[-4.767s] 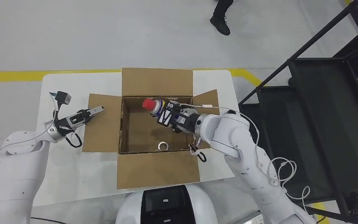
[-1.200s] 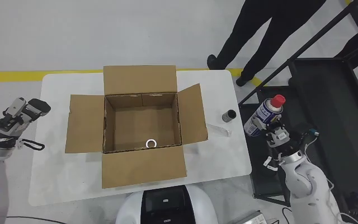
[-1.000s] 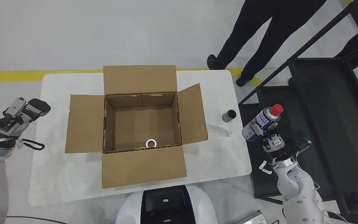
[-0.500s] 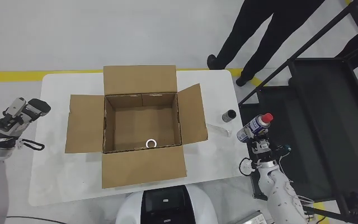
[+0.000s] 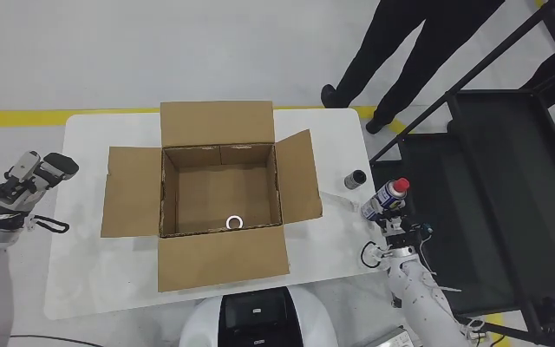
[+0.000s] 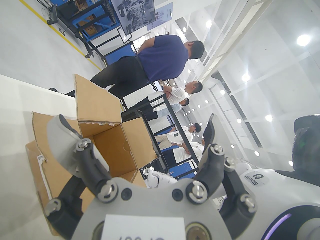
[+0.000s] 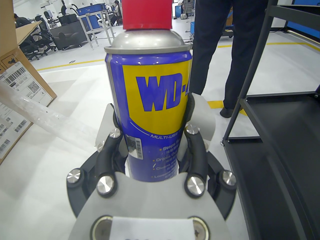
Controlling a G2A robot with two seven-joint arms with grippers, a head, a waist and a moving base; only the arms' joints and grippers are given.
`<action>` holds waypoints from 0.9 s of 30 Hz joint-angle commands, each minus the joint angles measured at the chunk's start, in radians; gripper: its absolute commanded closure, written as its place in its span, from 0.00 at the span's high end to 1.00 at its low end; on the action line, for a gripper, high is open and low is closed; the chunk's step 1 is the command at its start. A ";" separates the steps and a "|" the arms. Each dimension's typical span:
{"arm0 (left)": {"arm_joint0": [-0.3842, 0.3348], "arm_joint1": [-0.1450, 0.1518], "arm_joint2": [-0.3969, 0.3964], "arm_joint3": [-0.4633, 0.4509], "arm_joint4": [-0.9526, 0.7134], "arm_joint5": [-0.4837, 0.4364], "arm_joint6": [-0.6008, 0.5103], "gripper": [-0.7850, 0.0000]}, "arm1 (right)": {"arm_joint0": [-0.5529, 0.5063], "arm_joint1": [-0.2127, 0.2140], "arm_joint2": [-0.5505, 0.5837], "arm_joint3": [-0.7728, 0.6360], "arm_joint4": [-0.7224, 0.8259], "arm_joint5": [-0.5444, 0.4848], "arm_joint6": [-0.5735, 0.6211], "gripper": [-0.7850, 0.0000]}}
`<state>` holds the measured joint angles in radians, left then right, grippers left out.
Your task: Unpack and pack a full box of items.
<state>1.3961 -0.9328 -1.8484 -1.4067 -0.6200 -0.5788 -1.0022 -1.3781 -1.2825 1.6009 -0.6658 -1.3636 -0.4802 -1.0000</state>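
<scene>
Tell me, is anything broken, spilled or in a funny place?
Nothing is broken or spilled. The odd bit is the spray can: it looks tilted at the very right edge of the table, clamped in the jaws of the right gripper. The cardboard box holds just one small ring.

Your top view looks straight down from high above on the white table (image 5: 87, 260) and the open cardboard box (image 5: 217, 126). Your right wrist camera sits just behind the right pincer (image 7: 153, 106), facing out along its jaws, very near the spray can (image 7: 150, 76) gripped between them, with the box's labelled side beyond. Your left wrist camera sits behind the left pincer (image 6: 135, 126), tilted upward, the box just past its spread jaws. All three share the box.
</scene>
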 commanded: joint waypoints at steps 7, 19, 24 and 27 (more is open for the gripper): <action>0.000 0.000 0.000 0.000 0.000 0.000 0.000 1.00 | 0.047 -0.004 -0.034 0.056 -0.006 -0.002 -0.032 0.00; 0.000 0.000 0.000 0.000 0.000 0.000 0.000 1.00 | 0.078 0.004 -0.045 0.121 -0.008 0.015 -0.062 0.00; 0.000 0.000 0.000 0.000 0.000 0.000 0.000 1.00 | 0.085 0.005 -0.055 0.145 -0.007 0.016 -0.067 0.00; 0.000 0.000 0.000 0.000 0.000 0.000 0.000 1.00 | 0.087 0.004 -0.063 0.154 -0.005 0.016 -0.071 0.15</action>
<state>1.3961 -0.9328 -1.8484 -1.4067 -0.6200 -0.5788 -1.0022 -1.2914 -1.2782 1.5407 -0.5143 -1.3699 -0.4640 -1.0698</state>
